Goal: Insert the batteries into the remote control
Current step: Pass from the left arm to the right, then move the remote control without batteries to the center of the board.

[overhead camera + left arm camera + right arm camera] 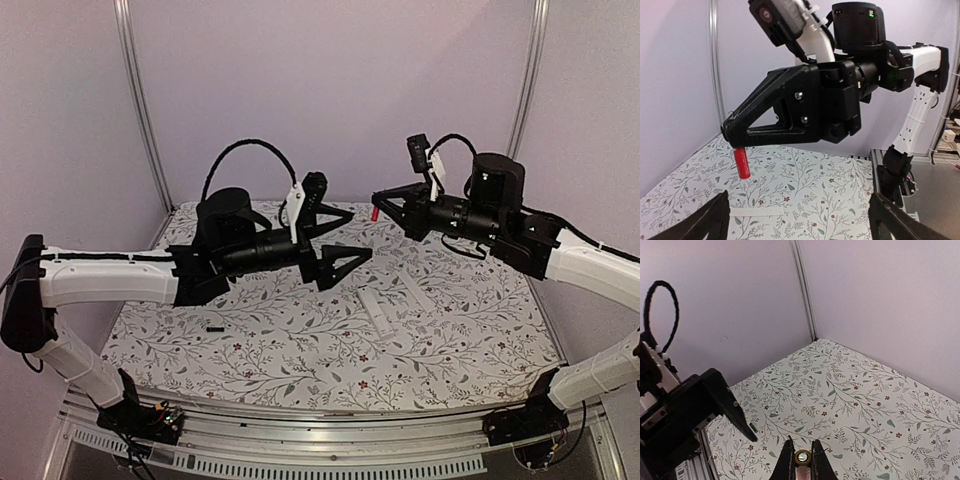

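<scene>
My right gripper point(378, 200) hangs above the back of the table, shut on a red battery point(375, 213). The left wrist view shows that battery point(742, 162) hanging down from the right gripper's tips point(730, 134). In the right wrist view its metal end point(802, 457) sits between the fingers. My left gripper point(347, 238) hovers just left of it, open and empty, with its fingers point(705, 225) wide apart. The white remote control point(372, 310) lies flat on the cloth below both grippers.
A thinner white cover strip point(415, 290) lies right of the remote. A small black piece point(214, 328) rests on the floral cloth at the left. Purple walls enclose the back and sides. A white strip point(752, 212) shows on the cloth beneath the left gripper.
</scene>
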`<state>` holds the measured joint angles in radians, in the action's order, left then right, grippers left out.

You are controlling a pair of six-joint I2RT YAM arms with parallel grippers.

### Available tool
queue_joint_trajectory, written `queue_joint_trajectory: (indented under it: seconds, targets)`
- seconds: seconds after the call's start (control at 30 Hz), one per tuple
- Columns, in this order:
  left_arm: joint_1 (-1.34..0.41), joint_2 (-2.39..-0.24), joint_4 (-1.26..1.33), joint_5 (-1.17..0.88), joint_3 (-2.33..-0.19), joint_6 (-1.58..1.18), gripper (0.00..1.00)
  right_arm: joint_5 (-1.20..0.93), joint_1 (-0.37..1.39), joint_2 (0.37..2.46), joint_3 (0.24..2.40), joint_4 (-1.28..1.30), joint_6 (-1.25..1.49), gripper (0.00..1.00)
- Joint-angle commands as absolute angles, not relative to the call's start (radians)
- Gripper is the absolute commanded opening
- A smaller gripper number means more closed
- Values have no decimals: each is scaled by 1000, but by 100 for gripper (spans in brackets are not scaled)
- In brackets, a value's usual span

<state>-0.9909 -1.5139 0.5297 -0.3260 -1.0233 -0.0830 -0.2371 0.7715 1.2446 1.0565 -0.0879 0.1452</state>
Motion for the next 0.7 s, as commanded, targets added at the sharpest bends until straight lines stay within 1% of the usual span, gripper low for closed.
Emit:
queue_joint_trajectory:
  seconds: [0.0,0.1,0.27,0.67]
  targets:
    - [-998,-1366,451,-137,-935,-96,100,-86,755,1393,1149,270,133,0]
    - [-993,-1319,412,-9,-881,-140,100,-77,755,1506,1186,380,152,0]
    - [-981,-1323,320,115,-835,-200,100,-70,756,1636,1205,482,166,0]
    - [-938,-1357,299,115,-805,-189,100,-59,758,1792,1197,485,182,0]
